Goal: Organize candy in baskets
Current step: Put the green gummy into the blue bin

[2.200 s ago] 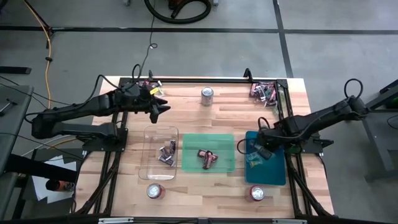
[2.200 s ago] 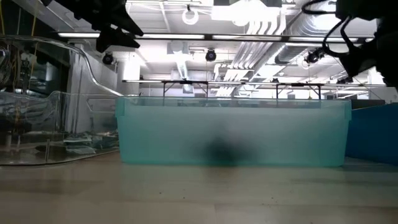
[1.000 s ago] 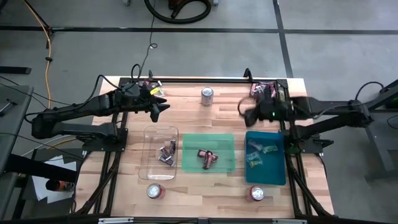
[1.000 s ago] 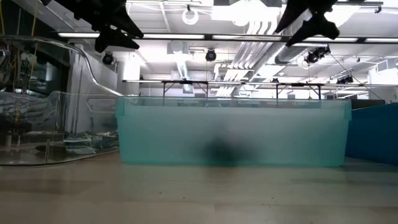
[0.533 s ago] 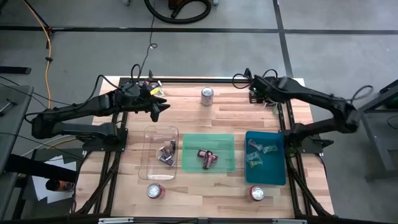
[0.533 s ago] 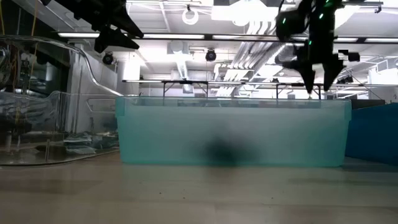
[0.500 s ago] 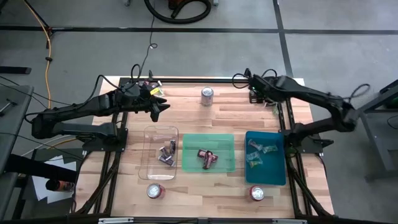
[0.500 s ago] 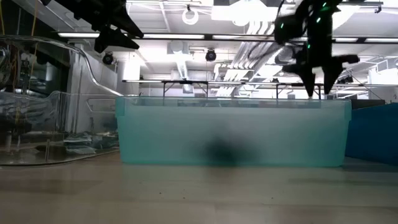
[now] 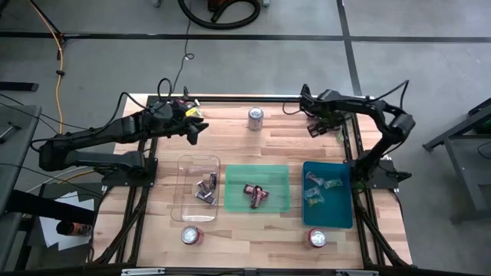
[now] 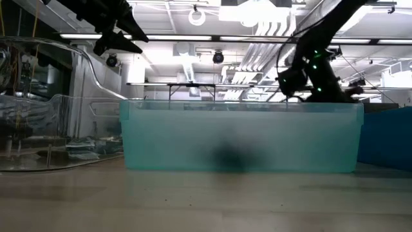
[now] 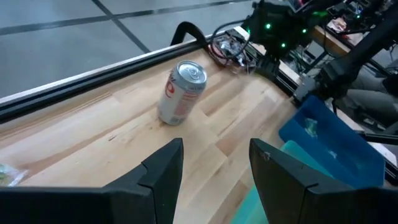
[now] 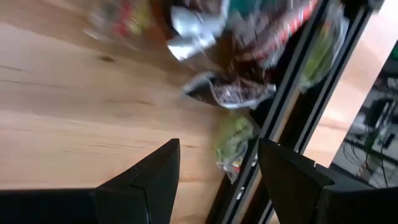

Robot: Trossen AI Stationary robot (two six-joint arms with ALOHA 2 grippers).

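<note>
Three baskets stand in a row: clear (image 9: 198, 188) with dark-silver candy (image 9: 205, 188), green (image 9: 257, 188) with maroon candy (image 9: 257, 195), teal-blue (image 9: 327, 193) with light green candy (image 9: 316, 190). A loose candy pile (image 12: 236, 37) lies at the table's far right corner against the black frame. My right gripper (image 9: 316, 127) hangs open just above the near edge of that pile, pointing steeply down (image 12: 217, 180). My left gripper (image 9: 196, 132) is open and held high over the far left of the table (image 11: 214, 168), with nothing between its fingers.
A silver can (image 9: 255, 117) stands at the far middle, and two red-and-silver cans (image 9: 191, 235) (image 9: 317, 238) stand near the front edge. A few candies (image 9: 184, 106) lie at the far left corner. The black frame rail (image 12: 280, 106) runs beside the right pile.
My right gripper has swung from beside the teal-blue basket toward the table's far right corner, tipped from nearly level to steeply downward and sunk over the candy pile, and has opened. My left gripper has rolled slightly in place.
</note>
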